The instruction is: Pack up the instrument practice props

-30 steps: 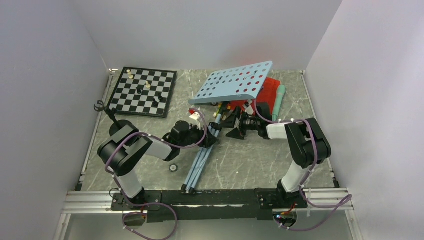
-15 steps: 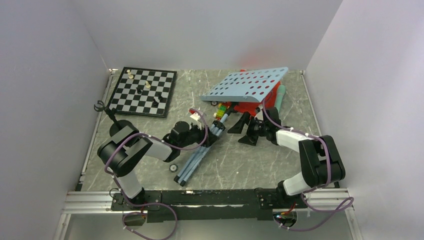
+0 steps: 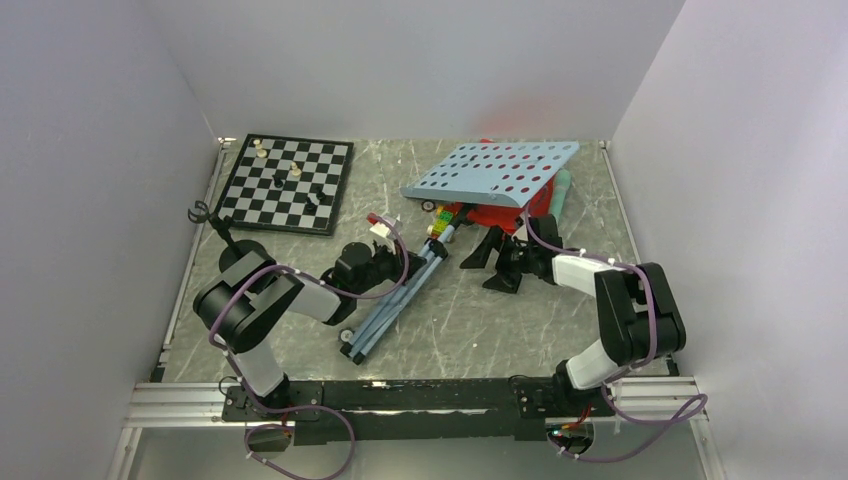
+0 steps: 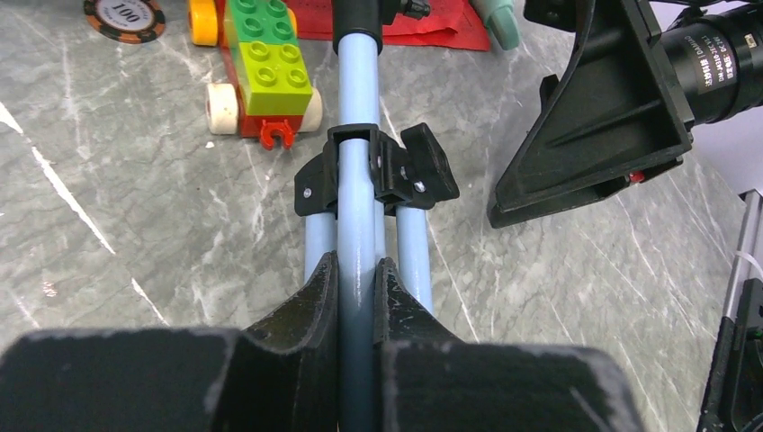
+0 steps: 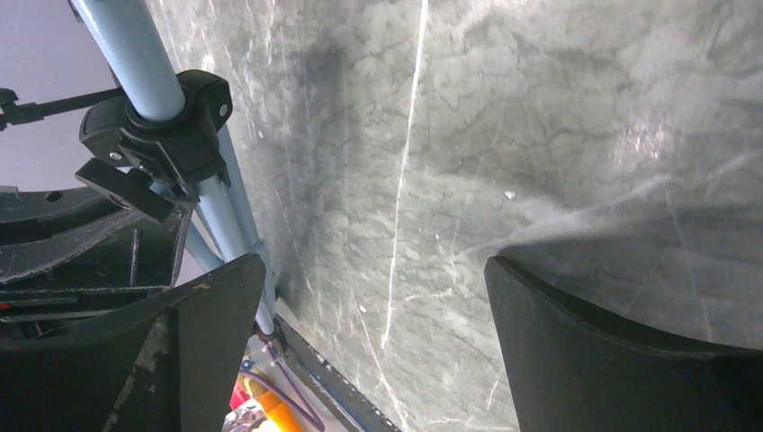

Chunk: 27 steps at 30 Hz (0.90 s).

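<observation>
Music stand [image 4: 357,90] pinched by left hand [image 4: 357,270]; right hand [image 5: 375,265] gapes, seemingly empty.

the tray of the music stand [image 3: 495,173] now lies further right, over part of the red pages [image 3: 488,214] and beside the microphone [image 3: 563,184]. its folded legs swing left at the near end. the right gripper [image 3: 493,262] sits further right, elbow drawn back.

The right gripper [image 5: 373,279] hangs with its two dark fingers [image 5: 630,360] spread wide above the grey marbled table [image 5: 540,108]. At upper left, the pole of the light blue music stand [image 5: 135,40] passes through a black clamp collar [image 5: 166,126], and thinner blue legs run down beside the left-hand finger.
</observation>
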Tool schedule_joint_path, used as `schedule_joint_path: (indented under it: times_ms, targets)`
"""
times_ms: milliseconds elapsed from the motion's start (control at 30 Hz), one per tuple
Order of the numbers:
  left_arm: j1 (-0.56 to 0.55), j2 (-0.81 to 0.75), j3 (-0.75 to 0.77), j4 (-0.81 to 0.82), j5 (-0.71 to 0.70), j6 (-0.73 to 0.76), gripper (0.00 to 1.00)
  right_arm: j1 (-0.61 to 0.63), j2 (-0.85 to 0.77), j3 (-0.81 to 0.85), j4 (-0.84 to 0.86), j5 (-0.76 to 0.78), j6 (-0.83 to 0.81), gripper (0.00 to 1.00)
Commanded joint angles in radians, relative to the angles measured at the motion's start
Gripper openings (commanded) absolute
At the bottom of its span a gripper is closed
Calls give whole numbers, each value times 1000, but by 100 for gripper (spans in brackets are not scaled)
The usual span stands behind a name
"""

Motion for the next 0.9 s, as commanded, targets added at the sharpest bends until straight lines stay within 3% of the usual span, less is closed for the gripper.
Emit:
schedule_joint_path:
  times_ms: [0,300,700,867]
  targets:
    - [0,-44,-13,120,-8,41,0,-6,98,62,-52,99,-112,99]
    - [-18,-45,-12,151,6,35,0,15,240,162,-232,168,-190,98]
    - [-44,-88,9,153,-6,43,0,123,378,337,-462,449,-325,99]
    - [-45,-101,4,162,-29,47,0,156,391,330,-498,504,-348,99]
